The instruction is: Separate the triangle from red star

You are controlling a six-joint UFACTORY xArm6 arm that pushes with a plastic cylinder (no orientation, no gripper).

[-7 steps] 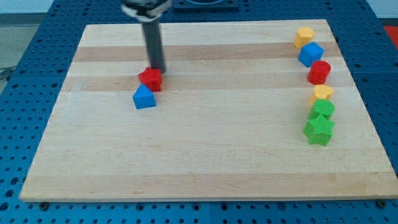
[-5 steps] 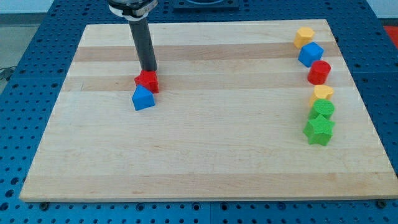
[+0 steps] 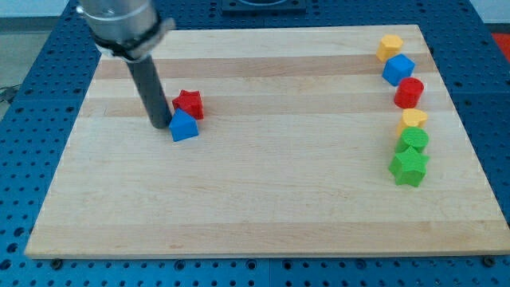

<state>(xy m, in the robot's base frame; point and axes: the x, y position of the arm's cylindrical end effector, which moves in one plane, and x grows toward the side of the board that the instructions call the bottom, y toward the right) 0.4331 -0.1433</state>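
While my tip [image 3: 160, 125] rests on the pale wooden counter [image 3: 255, 199], it sits just at nine o'clock of the blue triangle [image 3: 184, 126], which touches the red star [image 3: 190, 103] at its one o'clock.

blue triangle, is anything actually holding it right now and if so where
Nothing is held. My tip is a bare rod end with nothing to grip; it stands just at the view's left of the blue triangle, which sits on the board beside the red star.

Wood board [image 3: 263, 199] on blue perforated table [image 3: 32, 96].
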